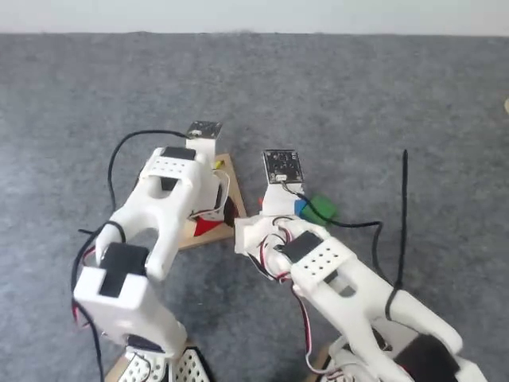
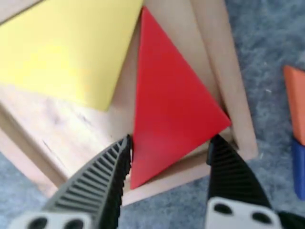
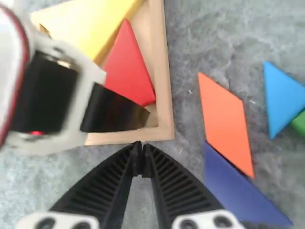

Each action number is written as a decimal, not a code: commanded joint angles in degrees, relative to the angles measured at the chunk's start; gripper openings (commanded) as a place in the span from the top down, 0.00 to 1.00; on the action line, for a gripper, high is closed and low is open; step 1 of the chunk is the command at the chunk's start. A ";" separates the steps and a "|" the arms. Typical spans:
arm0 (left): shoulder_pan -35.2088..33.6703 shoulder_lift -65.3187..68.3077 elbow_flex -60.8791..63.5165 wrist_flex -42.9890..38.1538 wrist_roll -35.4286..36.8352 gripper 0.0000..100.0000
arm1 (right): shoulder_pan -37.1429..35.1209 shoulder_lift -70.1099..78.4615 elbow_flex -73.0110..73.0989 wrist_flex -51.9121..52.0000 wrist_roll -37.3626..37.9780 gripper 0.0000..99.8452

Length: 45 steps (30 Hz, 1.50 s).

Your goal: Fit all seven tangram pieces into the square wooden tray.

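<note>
The red triangle (image 2: pixel 167 114) lies flat in a corner of the square wooden tray (image 2: pixel 233 95). Its long axis runs from a sharp tip beside the yellow triangle (image 2: pixel 66 47) to the tray's rim, and its longest edge faces the bare tray floor. One corner sits tucked against the rim on the side towards the loose pieces.

The left gripper (image 2: pixel 169 141) hangs low over it, jaws spread astride the triangle's rim-side end. I cannot tell whether the fingertips press its edges.

The right gripper (image 3: pixel 137 151) sits just outside the tray's rim, jaws clenched on nothing.

On the grey carpet (image 1: pixel 358 95) beside the tray lie an orange parallelogram (image 3: pixel 224 124), touching a dark blue triangle (image 3: pixel 233 191). Farther off are a light blue triangle (image 3: pixel 281 98) and a green piece (image 3: pixel 300 121).
</note>
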 commanded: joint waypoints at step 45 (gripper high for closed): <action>-6.15 -53.45 35.56 -25.85 4.31 0.98 | 2.07 3.12 -1.49 -3.56 -0.53 0.99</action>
